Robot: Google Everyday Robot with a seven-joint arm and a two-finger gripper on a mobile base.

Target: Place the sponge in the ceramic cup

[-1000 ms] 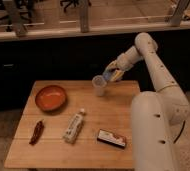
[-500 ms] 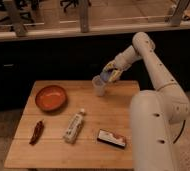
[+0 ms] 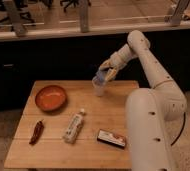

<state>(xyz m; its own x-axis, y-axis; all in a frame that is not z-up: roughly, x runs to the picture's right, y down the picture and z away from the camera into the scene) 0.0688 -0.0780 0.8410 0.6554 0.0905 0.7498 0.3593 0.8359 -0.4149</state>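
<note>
The ceramic cup (image 3: 99,88), small and pale, stands upright near the far edge of the wooden table (image 3: 53,150). Right above its rim hangs the blue sponge (image 3: 101,75), with my gripper (image 3: 104,74) shut on it. The arm comes down to it from the upper right. The sponge's lower edge is at or just inside the cup's mouth; I cannot tell whether they touch.
An orange-red bowl (image 3: 51,97) sits at the table's far left. A dark red chili-like item (image 3: 36,131) lies front left, a pale bottle (image 3: 74,126) lies mid-table, and a dark packet (image 3: 111,138) lies front right. My white base (image 3: 148,130) stands against the right side.
The gripper with the sponge has moved left, from beside the cup's right to right over its rim.
</note>
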